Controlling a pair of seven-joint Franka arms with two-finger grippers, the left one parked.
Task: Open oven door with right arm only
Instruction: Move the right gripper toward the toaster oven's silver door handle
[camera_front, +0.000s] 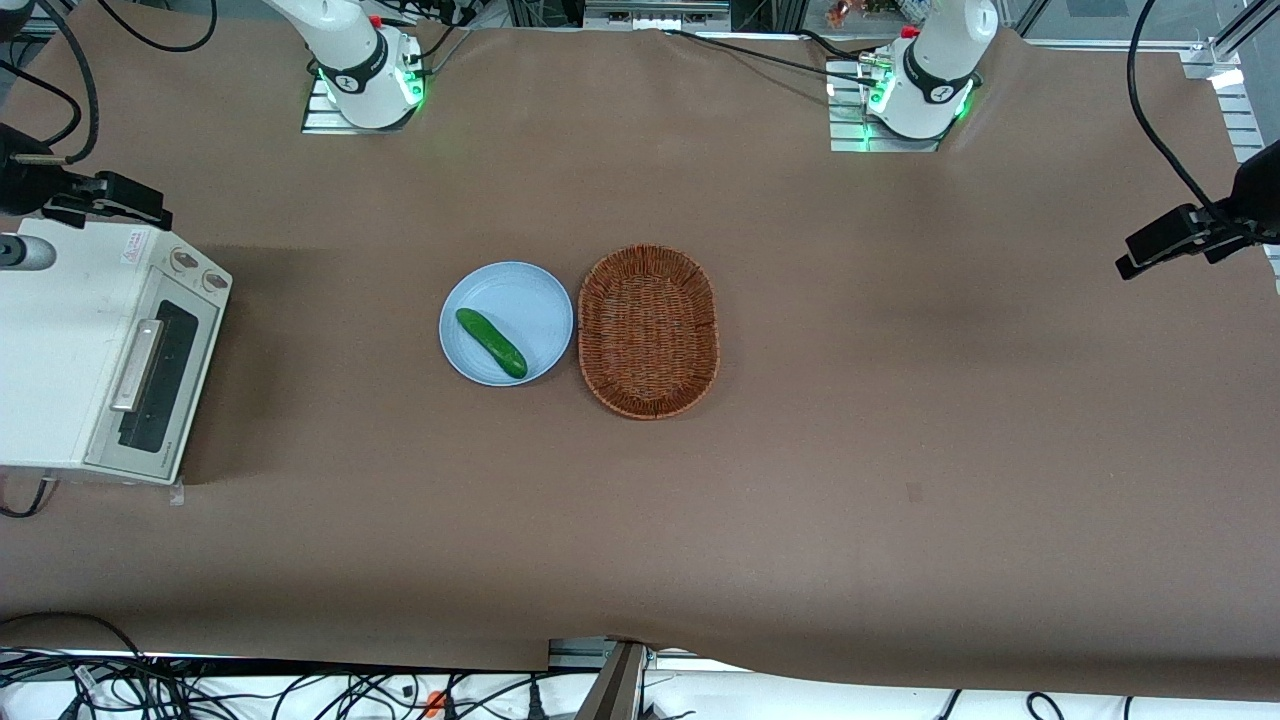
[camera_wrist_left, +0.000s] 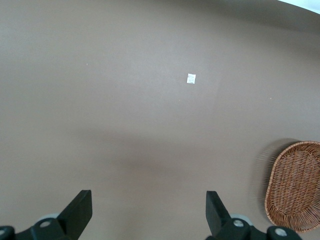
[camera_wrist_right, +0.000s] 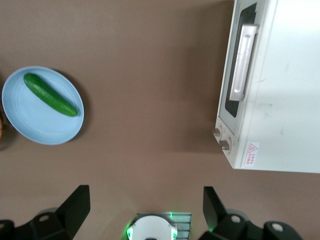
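Approach step, by the look of it. Oven door (camera_front: 155, 375) shut, at the working arm's end of the counter (camera_front: 900, 450), silver handle (camera_wrist_right: 243, 62) untouched. Gripper (camera_wrist_right: 145, 207) high above the counter, jaws spread wide, holding nothing, close to the oven. Plate (camera_front: 506, 322) with cucumber (camera_front: 491, 342) beside basket (camera_front: 648, 330) mid-counter, clear of the path. Next, probably: descend toward the handle, hook or pinch it, pull down and outward.
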